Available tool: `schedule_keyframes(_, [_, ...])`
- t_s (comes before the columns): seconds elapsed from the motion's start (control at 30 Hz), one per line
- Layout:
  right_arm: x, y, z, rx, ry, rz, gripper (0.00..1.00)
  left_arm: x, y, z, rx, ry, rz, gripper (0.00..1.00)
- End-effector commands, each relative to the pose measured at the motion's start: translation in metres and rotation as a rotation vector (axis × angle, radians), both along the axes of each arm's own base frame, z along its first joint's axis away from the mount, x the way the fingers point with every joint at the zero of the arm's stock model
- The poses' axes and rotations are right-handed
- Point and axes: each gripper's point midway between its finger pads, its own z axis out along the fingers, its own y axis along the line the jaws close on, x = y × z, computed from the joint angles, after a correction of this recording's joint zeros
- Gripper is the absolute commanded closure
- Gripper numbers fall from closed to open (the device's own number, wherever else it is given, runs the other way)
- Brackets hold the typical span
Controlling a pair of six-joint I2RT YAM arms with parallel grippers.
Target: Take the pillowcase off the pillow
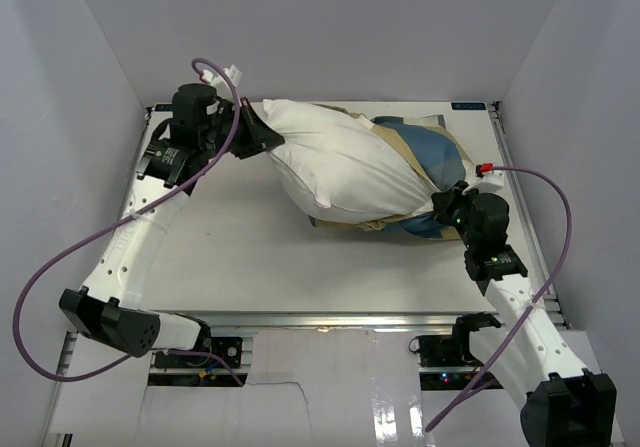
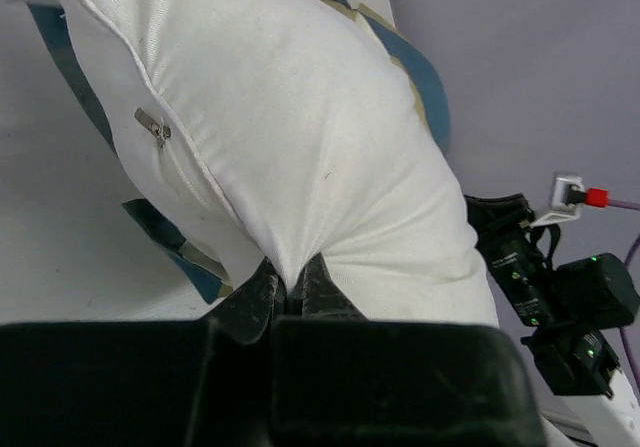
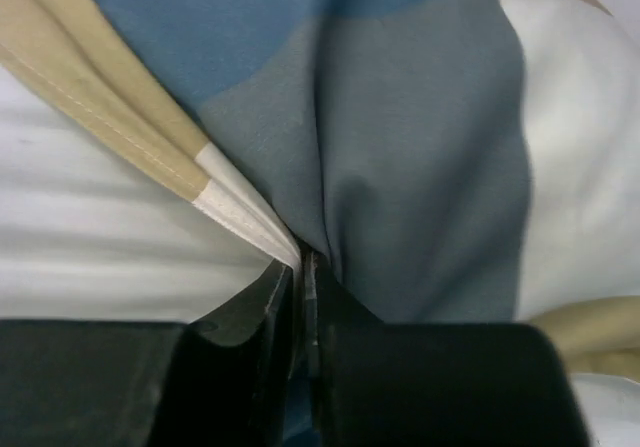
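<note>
- White walls (image 1: pixel 330 27) close in the white table (image 1: pixel 250 257) on three sides. Both arm bases sit at its near edge.
- The pillow (image 1: pixel 340 167) is held up over the far half of the table, and its long axis runs from the far left toward the near right.
- Its left and middle parts are bare white cloth with a few wrinkles. The left wrist view shows a seam with a small metal zip pull (image 2: pixel 152 125) on that bare part.
- The pillowcase (image 1: pixel 430 152) is bunched around the pillow's right end, with blue and tan blocks showing. A tan band crosses the pillow where the cover's opening sits, and a little of the cover shows from under the pillow's near side.
- The left arm (image 1: pixel 150 217) reaches to the far left corner. Its jaws are closed on a pinch of the pillow's white cloth at the left tip, and the cloth puckers into them.
- The right arm (image 1: pixel 500 267) reaches in from the right. Its jaws are closed on a fold of the pillowcase at the near right end. The right wrist view shows grey-blue, cream and tan cloth gathered between them.
- A purple cable (image 1: pixel 40 297) loops off each arm.
</note>
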Motion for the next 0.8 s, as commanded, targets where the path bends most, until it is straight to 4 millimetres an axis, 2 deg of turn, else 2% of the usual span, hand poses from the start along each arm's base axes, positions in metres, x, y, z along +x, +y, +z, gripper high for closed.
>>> schedule_keyframes(0.0, [-0.013,-0.037,-0.058,-0.087,0.173,-0.088,0.85,-0.005,0.043,0.083,-0.006,-0.23,0.112,1.0])
schedule_keyframes(0.07, [-0.013,-0.03,-0.06,-0.079,0.173,-0.041,0.75,-0.006,0.042,0.082,-0.006,-0.23,0.103,1.0])
schedule_keyframes(0.1, [-0.01,-0.027,-0.054,-0.074,0.142,-0.032,0.73,-0.006,0.04,0.076,-0.008,-0.219,0.093,1.0])
schedule_keyframes(0.2, [-0.006,-0.033,-0.054,-0.095,0.142,-0.053,0.91,-0.009,0.035,0.07,-0.019,-0.21,0.058,1.0])
schedule_keyframes(0.3, [-0.003,-0.047,-0.065,-0.099,0.186,-0.087,0.92,-0.012,0.036,0.068,-0.011,-0.212,0.045,1.0])
schedule_keyframes(0.37, [-0.002,-0.062,-0.08,-0.063,0.242,-0.125,0.92,-0.018,0.034,0.073,-0.019,-0.228,0.013,1.0])
schedule_keyframes(0.4, [-0.004,-0.063,-0.09,-0.037,0.278,-0.116,0.92,-0.029,0.024,0.076,-0.037,-0.233,-0.067,1.0])
schedule_keyframes(0.43, [-0.005,-0.069,-0.092,-0.015,0.284,-0.122,0.92,-0.042,0.019,0.069,-0.048,-0.221,-0.128,1.0])
schedule_keyframes(0.47, [-0.005,-0.063,-0.09,-0.005,0.277,-0.084,0.92,-0.051,0.013,0.066,-0.072,-0.227,-0.184,1.0])
schedule_keyframes(0.5, [-0.008,-0.051,-0.079,0.014,0.233,-0.015,0.84,-0.069,0.003,0.061,-0.12,-0.209,-0.275,1.0])
schedule_keyframes(0.53, [-0.01,-0.041,-0.069,0.026,0.194,0.036,0.75,-0.088,0.005,0.063,-0.143,-0.24,-0.292,1.0])
schedule_keyframes(0.57, [-0.014,-0.028,-0.056,0.047,0.154,0.107,0.68,-0.088,0.004,0.031,-0.154,-0.205,-0.287,1.0])
schedule_keyframes(0.6, [-0.017,-0.024,-0.026,0.04,0.069,0.132,0.57,-0.092,0.006,0.02,-0.174,-0.191,-0.264,1.0])
schedule_keyframes(0.63, [-0.02,-0.019,-0.01,0.033,0.03,0.161,0.53,-0.093,0.011,0.009,-0.174,-0.197,-0.223,1.0])
schedule_keyframes(0.67, [-0.031,-0.01,-0.002,0.042,0.043,0.21,0.5,-0.101,0.014,-0.015,-0.172,-0.183,-0.207,1.0])
schedule_keyframes(0.73, [-0.041,-0.003,0.049,0.008,-0.074,0.257,0.47,-0.107,0.02,-0.043,-0.157,-0.159,-0.17,1.0])
schedule_keyframes(0.77, [-0.049,0.003,0.068,0.006,-0.134,0.288,0.4,-0.116,0.025,-0.07,-0.152,-0.139,-0.157,1.0])
